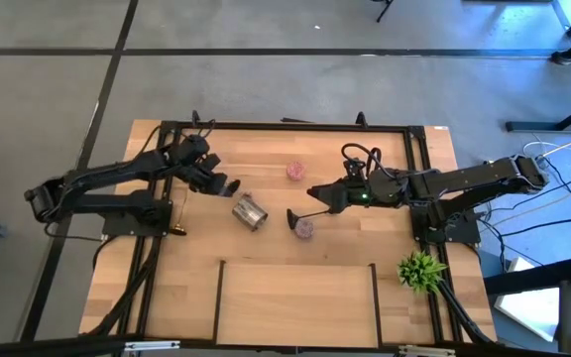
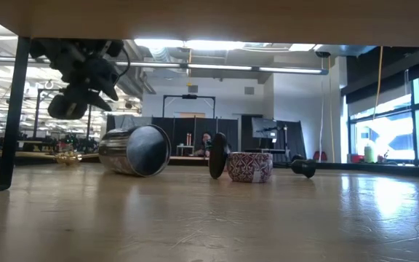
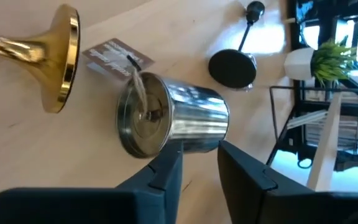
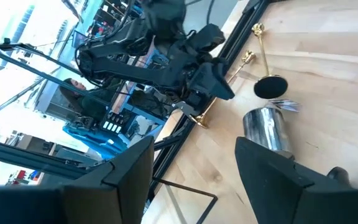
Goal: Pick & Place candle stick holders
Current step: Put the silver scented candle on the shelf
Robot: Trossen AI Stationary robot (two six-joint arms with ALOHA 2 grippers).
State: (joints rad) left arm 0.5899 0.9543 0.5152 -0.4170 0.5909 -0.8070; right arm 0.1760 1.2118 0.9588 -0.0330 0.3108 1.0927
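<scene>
The left gripper (image 1: 228, 185) hovers beside the toppled silver holder (image 1: 250, 210), fingers slightly parted, gripping nothing; the right gripper (image 1: 315, 194) hovers spread above the black holder (image 1: 294, 217).

No text could be read anywhere. A small brown paper tag (image 3: 112, 55), tied by twine to the shiny silver round metal holder (image 3: 169, 116), carried pale print too blurred to make out.
</scene>
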